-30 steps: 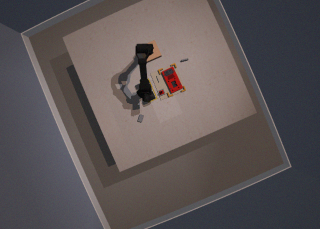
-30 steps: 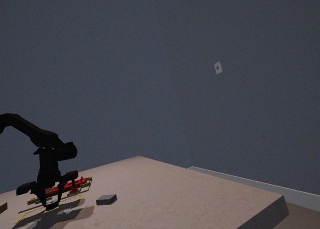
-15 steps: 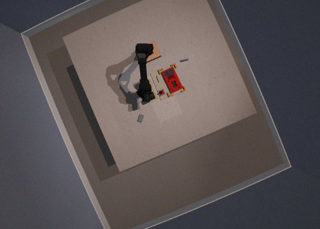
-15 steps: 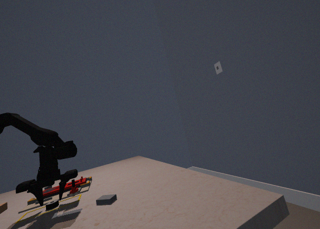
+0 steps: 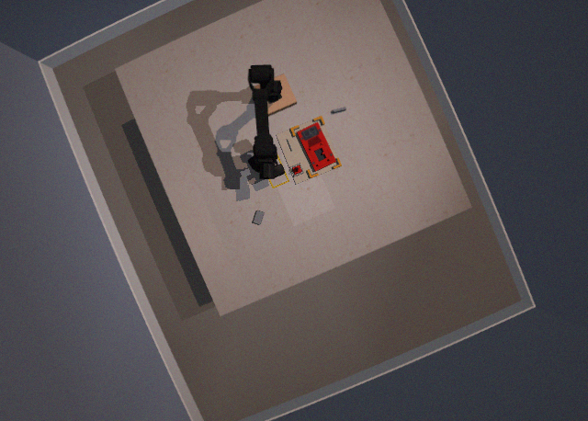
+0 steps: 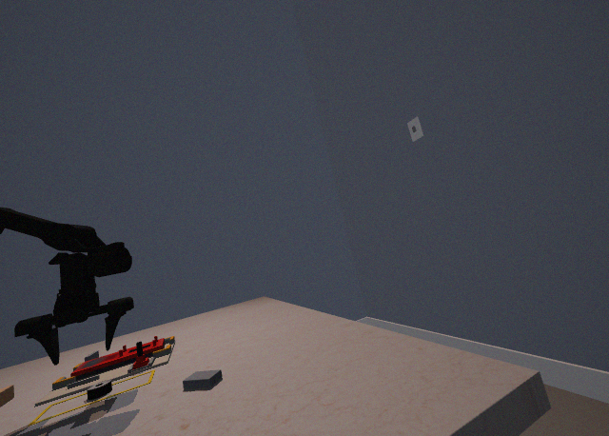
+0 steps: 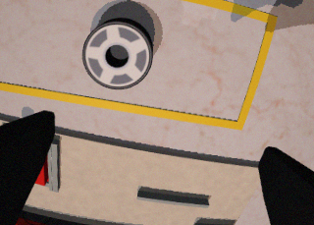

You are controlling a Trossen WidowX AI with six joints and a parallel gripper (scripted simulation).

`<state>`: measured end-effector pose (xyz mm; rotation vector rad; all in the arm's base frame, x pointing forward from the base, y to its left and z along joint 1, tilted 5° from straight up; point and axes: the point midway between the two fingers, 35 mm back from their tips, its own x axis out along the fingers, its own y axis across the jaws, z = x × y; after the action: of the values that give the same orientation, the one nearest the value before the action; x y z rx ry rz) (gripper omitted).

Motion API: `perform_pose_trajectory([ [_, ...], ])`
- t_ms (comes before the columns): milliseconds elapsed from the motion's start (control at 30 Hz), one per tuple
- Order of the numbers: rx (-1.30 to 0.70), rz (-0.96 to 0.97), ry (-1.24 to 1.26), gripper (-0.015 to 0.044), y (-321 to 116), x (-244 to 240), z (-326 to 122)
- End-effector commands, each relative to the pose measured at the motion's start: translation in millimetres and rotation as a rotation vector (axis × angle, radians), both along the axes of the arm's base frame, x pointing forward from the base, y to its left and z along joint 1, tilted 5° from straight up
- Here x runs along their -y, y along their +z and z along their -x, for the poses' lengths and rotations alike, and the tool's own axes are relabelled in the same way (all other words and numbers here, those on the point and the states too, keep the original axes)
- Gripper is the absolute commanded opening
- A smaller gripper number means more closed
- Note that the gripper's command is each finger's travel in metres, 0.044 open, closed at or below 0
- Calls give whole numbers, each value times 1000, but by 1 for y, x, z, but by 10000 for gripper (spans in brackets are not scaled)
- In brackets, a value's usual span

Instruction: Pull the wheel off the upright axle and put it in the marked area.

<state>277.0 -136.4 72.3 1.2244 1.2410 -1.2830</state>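
Wrist view: your claw (image 7: 157, 166) hangs wide open and empty above the wheel (image 7: 118, 55) lying flat inside the yellow outline (image 7: 258, 75); any careless descent could nudge it out

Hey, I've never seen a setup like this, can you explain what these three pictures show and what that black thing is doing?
The black thing is a robot arm ending in a two-fingered pincer. One picture looks straight down from above, one from the side, one from a camera on the arm's wrist. On the table lie a red fixture, a grey block and a small wheel. The wheel lies flat inside the yellow outline. The pincer hangs above it, open and holding nothing.
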Motion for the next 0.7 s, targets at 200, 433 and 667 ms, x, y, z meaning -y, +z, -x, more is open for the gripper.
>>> perform_pose_trajectory([
  [200, 5, 5, -1, 440, 39, -26, 52],
  [433, 5, 5, -1, 440, 39, -26, 52],
  [667, 5, 5, -1, 440, 39, -26, 52],
])
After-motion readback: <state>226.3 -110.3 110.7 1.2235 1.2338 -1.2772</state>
